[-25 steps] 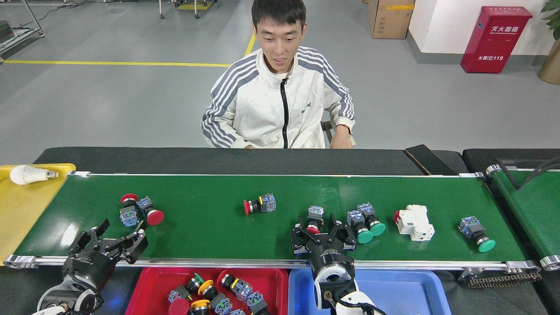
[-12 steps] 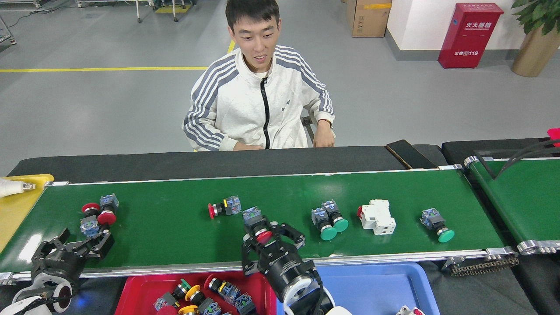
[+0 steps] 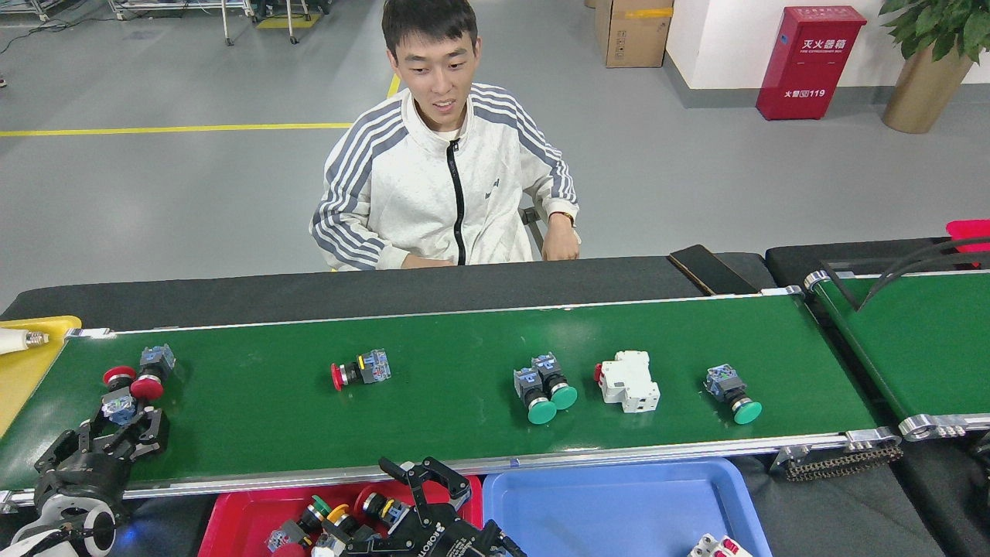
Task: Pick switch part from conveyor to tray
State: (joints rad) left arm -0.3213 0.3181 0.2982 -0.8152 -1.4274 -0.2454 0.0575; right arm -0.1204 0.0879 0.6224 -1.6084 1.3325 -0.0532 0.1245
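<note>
The conveyor (image 3: 433, 425) carries several switch parts. At its left end lies a red-capped pair (image 3: 131, 381). Further right are a red one with a yellow ring (image 3: 360, 371), a green-capped pair (image 3: 545, 387) and a single green one (image 3: 733, 394). My left gripper (image 3: 120, 427) has closed at the belt's front left, its fingertips right at the blue block of the red pair. My right gripper (image 3: 425, 473) is open above the red tray (image 3: 232, 526), which holds several switch parts. Nothing shows between its fingers.
A white circuit breaker (image 3: 628, 381) lies on the belt between the green switches. A blue tray (image 3: 619, 503) sits right of the red one. A yellow tray (image 3: 23, 363) with a bulb is at far left, and a second green belt (image 3: 913, 340) at right. A person sits behind the table.
My right gripper pulled back from the belt with a red-capped switch and now hangs over the red tray, with no switch visible in it. The left gripper closed in on the red pair. The view shifted.
</note>
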